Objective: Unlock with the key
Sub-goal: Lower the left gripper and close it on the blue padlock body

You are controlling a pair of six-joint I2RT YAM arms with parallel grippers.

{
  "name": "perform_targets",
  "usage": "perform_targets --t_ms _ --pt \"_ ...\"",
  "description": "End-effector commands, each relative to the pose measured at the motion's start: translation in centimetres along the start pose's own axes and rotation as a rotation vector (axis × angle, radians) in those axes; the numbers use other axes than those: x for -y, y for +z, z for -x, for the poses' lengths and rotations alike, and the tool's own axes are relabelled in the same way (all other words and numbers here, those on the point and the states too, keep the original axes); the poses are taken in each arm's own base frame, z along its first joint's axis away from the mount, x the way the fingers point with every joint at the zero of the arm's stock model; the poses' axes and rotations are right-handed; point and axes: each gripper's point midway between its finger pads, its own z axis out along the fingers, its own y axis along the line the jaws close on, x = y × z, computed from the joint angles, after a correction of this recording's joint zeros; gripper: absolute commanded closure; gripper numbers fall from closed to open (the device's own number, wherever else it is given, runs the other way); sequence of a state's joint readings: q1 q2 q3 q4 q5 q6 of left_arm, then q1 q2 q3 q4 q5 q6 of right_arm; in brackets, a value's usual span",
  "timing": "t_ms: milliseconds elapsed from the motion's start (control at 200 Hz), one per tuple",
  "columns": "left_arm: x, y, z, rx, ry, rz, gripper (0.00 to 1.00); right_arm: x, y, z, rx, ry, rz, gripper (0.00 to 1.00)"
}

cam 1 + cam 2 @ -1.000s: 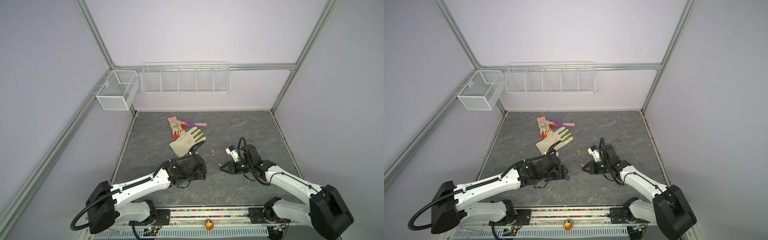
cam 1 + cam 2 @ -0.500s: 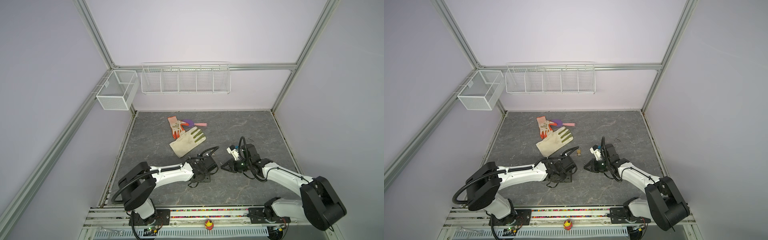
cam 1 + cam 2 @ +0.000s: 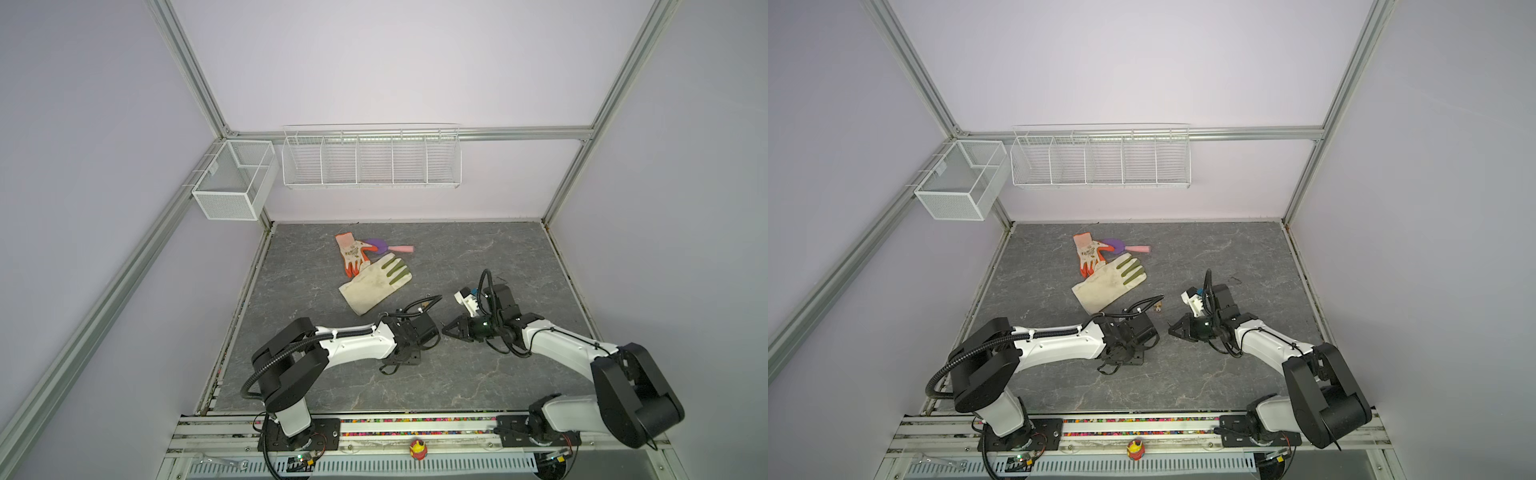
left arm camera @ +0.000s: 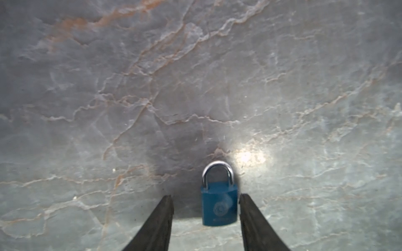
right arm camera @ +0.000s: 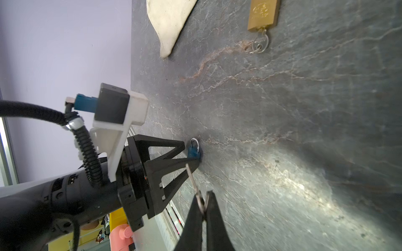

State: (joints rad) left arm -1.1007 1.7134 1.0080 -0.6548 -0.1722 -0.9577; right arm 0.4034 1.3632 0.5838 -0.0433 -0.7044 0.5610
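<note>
Status: the small blue steel-shackled padlock (image 4: 219,206) lies flat on the grey marbled table (image 4: 195,87), between the parted jaws of the left end effector (image 4: 206,195), not yet clamped. The right end effector (image 5: 203,195) pinches the thin silver key (image 5: 191,176), whose tip appears short of the lock. Insertion and turning outstanding.

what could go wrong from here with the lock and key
1. The blue padlock lies off-centre between the fingers of the open left gripper, near one and apart from the other. Closing may shove or twist it rather than grip it squarely.
2. The right gripper pinches the key only at its end, so the key might pivot or slip when pressed into the lock.
</note>
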Motion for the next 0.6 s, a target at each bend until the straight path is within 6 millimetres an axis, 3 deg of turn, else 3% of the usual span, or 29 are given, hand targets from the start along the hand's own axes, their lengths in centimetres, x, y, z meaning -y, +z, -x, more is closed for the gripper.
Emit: perform_targets --t_ms 0,595 --pt "-1.1 0.0 0.0 0.006 0.005 0.071 0.51 -0.7 0.0 0.7 0.007 -0.027 0.027 0.93" --pt "-2.1 0.8 -0.9 -0.037 0.026 0.152 0.60 -0.7 0.0 0.9 0.009 -0.025 0.024 0.93"
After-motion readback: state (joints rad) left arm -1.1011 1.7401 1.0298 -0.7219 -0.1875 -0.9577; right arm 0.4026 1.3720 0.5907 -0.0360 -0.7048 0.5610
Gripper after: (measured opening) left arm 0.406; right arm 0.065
